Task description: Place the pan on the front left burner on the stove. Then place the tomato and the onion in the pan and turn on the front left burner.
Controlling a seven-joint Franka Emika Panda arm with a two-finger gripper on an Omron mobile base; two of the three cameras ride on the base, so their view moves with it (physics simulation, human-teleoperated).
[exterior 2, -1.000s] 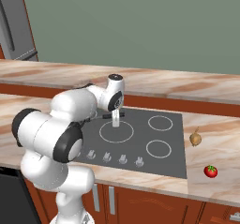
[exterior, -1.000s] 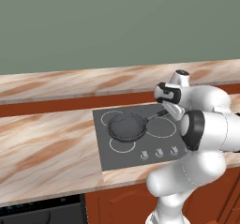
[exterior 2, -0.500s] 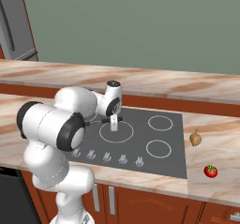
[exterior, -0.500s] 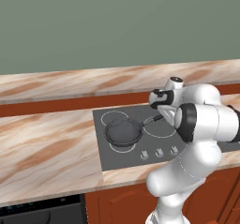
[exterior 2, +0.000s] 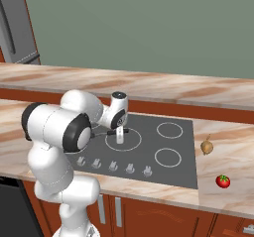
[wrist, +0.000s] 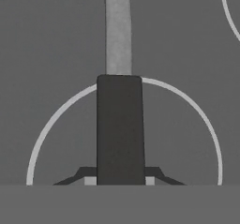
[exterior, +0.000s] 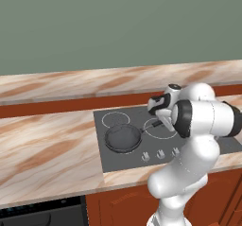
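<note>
Gripper [wrist: 119,181] is clamped on the black handle of the pan [exterior: 124,138], which is seated on the front left burner of the stove [exterior: 118,160]. Handle's long axis is run straight away from the gripper. Tomato [exterior 2: 222,181] and onion [exterior 2: 207,146] are left on the counter [exterior 2: 233,147], well off to the arm's right.

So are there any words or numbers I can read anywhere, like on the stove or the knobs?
None: no words, numbers or brand names can be read in any view.
The stove bears only plain white ring outlines, no writing.
The silver knobs are too small to tell if they carry any marks.
The pan is plain dark, with no label.
</note>
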